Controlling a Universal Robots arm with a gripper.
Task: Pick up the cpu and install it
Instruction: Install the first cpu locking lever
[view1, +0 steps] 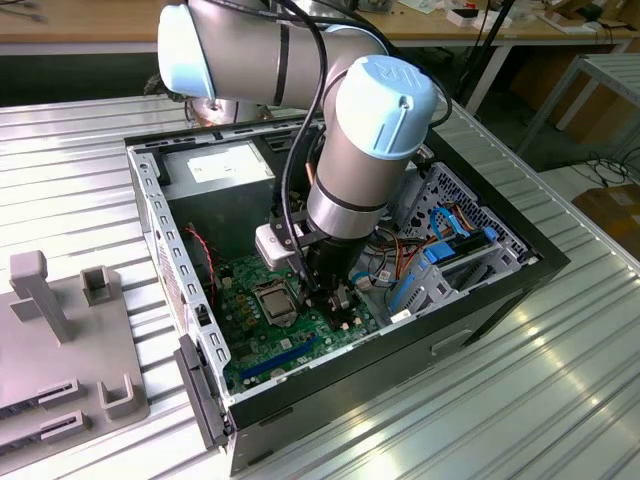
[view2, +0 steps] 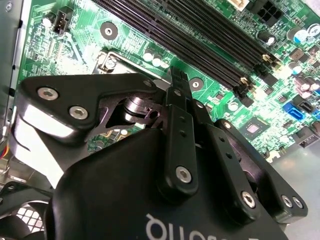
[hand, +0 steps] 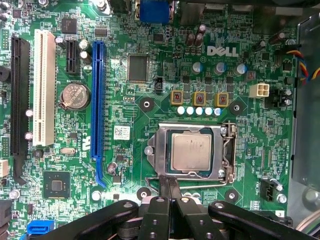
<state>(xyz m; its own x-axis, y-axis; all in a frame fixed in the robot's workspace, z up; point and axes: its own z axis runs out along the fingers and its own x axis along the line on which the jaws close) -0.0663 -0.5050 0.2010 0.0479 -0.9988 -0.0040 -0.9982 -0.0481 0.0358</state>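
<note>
Square silver cpu (hand: 190, 153) in metal socket frame (hand: 159, 150), black gripper (hand: 169, 186) beside

The exterior view looks down obliquely from outside the open black metal computer case (view1: 400, 330), facing its green motherboard (view1: 300, 335). The first wrist view faces straight down, close above that board (hand: 150, 80). The second wrist view skims it (view2: 210, 30) toward 12 o'clock.

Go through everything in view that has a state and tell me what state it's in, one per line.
cpu: seated in the socket.
socket frame: shut over the cpu's edges.
gripper: shut, empty, fingertips at the socket's edge.
computer case: open, lying on its side.
coin battery: seated in its holder.
</note>
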